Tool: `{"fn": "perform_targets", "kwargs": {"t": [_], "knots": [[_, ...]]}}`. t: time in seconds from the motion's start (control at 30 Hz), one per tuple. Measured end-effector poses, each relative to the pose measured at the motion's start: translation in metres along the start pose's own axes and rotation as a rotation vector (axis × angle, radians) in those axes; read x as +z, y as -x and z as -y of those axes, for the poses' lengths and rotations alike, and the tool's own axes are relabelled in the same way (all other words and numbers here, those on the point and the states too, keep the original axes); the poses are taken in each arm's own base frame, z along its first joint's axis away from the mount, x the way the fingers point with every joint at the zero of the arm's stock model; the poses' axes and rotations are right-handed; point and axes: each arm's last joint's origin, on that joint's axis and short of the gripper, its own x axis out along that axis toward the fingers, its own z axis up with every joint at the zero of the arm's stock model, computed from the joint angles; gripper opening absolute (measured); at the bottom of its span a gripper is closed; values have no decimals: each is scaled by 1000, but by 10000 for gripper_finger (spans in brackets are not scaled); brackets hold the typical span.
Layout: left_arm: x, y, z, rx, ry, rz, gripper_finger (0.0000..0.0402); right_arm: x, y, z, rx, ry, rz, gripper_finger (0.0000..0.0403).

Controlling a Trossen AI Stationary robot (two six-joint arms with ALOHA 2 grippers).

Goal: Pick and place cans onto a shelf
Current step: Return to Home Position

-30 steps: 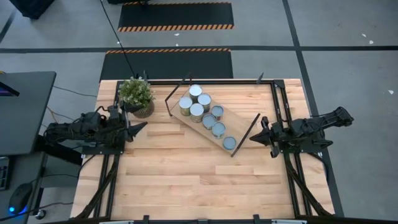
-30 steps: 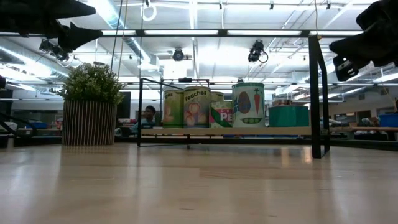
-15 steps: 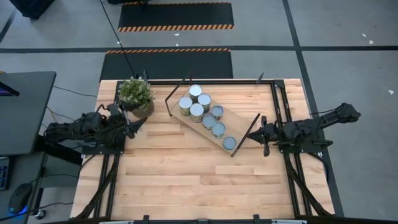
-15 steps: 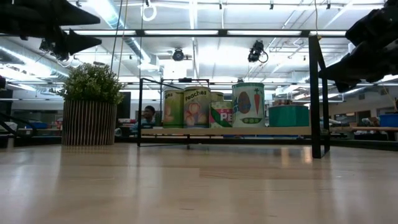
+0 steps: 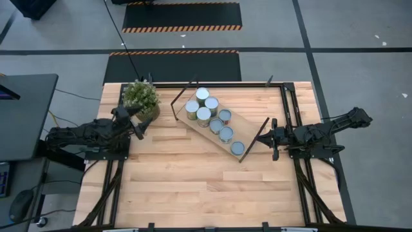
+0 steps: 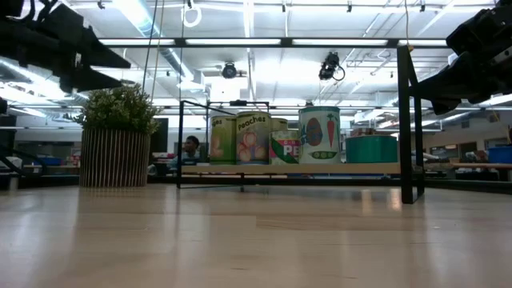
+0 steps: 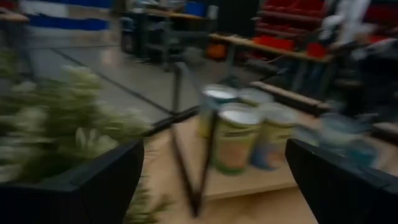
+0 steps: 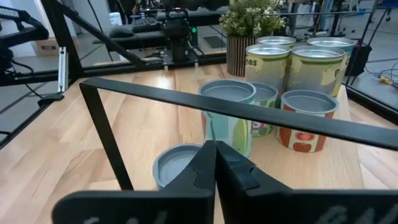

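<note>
1. As I looked down from above, the cans stood clustered on the shelf, which lay slantwise across the far half of the worktop. None was left on the bare wood. The left pincer hung beside the plant, and the right pincer hung off the shelf's nearer end. Neither touched a can.

2. From worktop height, the tall tins stood upright in a close row on the shelf board, with a lower teal one at the end. Both arms showed high in the corners, well above them.

3. Past the left wrist, the two dark fingers were spread wide apart with nothing between them, so that pincer was released. Beyond them the cans looked blurred, and the plant was close on one side.

4. Past the right wrist, the fingers met in a closed point, clenched on nothing. A black frame leg crossed in front of the tins, and a flat tin sat nearest.

5. I judged the cans to be stiff, smooth-sided and fairly heavy if full, unlikely to dent but apt to slip on their glossy labels. A grip across the round side at about mid-height would suit the tall ones. The flat tin would want a lower hold just under its rim. They stood so close that there looked to be little room for fingers between them.
</note>
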Motion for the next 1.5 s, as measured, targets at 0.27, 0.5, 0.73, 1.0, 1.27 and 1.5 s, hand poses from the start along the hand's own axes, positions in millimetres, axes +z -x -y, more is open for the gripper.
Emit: {"fn": "perform_targets", "kwargs": {"t": [0.27, 0.5, 0.73, 1.0, 1.27, 1.5], "knots": [[-25, -15, 13, -197, 11, 162, 396, 4, 0, -1, 5, 2, 43, 18], [-25, -15, 16, -279, -89, 243, 396, 7, 0, -1, 8, 21, 72, 16], [-31, -17, 14, -232, -137, 192, 396, 7, 0, -1, 7, 57, 70, 18], [-35, -18, 13, -197, -181, 155, 396, 7, 0, -1, 7, 53, 70, 17], [-37, -18, 14, -207, -130, 135, 396, 7, 0, -1, 7, 53, 70, 17], [-36, -18, 14, -208, -98, 146, 396, 7, 0, -1, 7, 53, 70, 17]]}}
